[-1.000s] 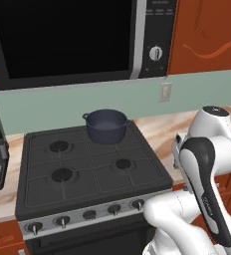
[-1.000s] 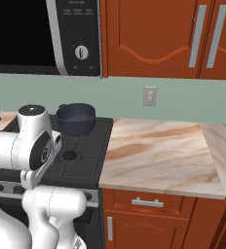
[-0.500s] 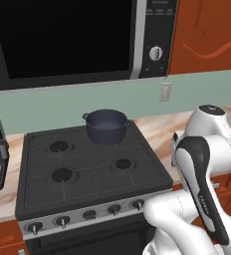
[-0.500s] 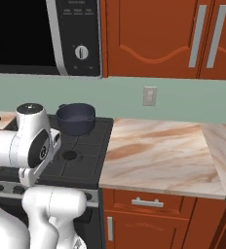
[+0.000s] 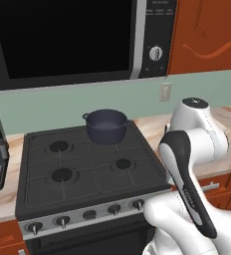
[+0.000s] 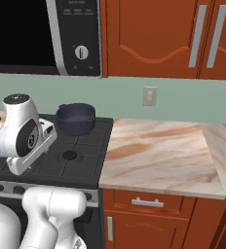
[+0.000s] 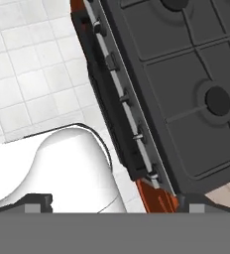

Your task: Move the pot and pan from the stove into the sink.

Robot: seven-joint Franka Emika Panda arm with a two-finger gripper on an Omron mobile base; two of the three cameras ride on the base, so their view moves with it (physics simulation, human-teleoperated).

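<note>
**Pincer spread wide, holding nothing, pot on the back burner**

The pincer (image 7: 114, 201) sits at the bottom of the hand view with its two small dark tips far apart, so it's fully released with nothing between them. It's looking down past the front edge of the black four-burner gas cooktop (image 7: 186, 79), with the steel knob strip (image 7: 122, 99) running diagonally and white floor tiles (image 7: 28, 79) off to the side.

In the left base view the deep round dark blue-grey pot (image 5: 106, 126) stands upright on the stove's back right burner, near the pale green wall (image 5: 53, 107). Its two little side handles are visible and it looks empty inside. The right base view has the same pot (image 6: 76, 118) at the rear of the cooktop (image 6: 61, 160), just beside the marbled beige countertop (image 6: 159, 155) that runs off to the right.

The other three burners are bare. The white arm (image 5: 192, 149) is folded up in front of the stove's right side, well apart from the pot. A big black microwave (image 5: 72, 40) hangs above, with red-brown wooden cabinets (image 6: 168, 39) next to it.
</note>
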